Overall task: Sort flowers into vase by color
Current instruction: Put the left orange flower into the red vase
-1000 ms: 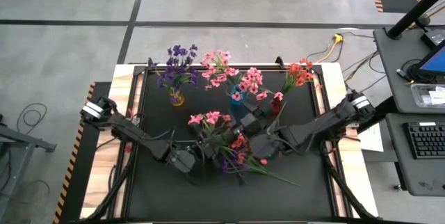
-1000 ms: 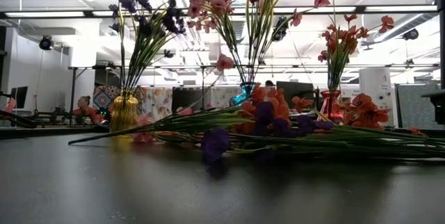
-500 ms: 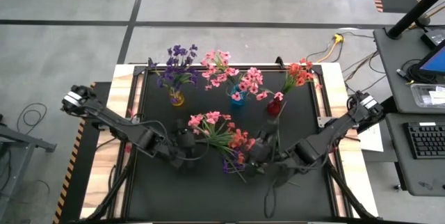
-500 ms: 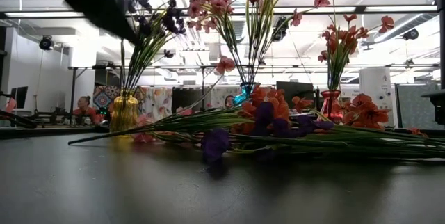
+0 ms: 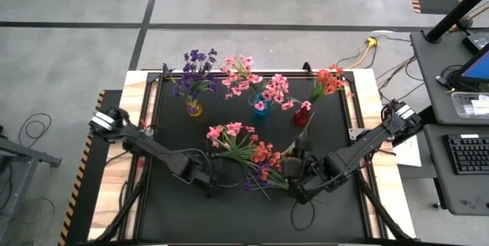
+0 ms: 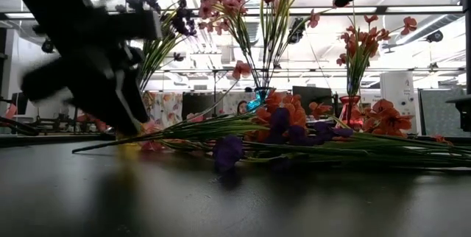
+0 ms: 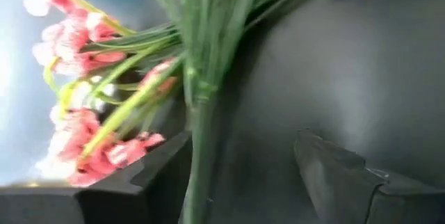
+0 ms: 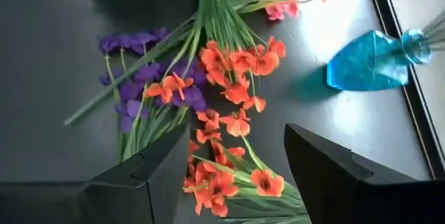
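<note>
On the black tabletop (image 5: pixel 176 127), your loose pile of artificial flower sprigs (image 5: pixel 248 156) with pink, coral-red and purple blossoms lies between both arms, in front of the yellow (image 5: pixel 195 109), blue (image 5: pixel 260 105) and red (image 5: pixel 302 118) glass vases. Your left gripper (image 7: pixel 240 175) reaches low from the pile's left, fingers spread around a green stem (image 7: pixel 198 147) of a pink sprig. Your right gripper (image 8: pixel 236 175) hovers spread over the coral-red blossoms (image 8: pixel 233 123), its arm angled in from the right.

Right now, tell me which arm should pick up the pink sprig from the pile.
Left. Its open gripper already straddles the pink sprig; the right gripper hovers over the coral blossoms.
</note>
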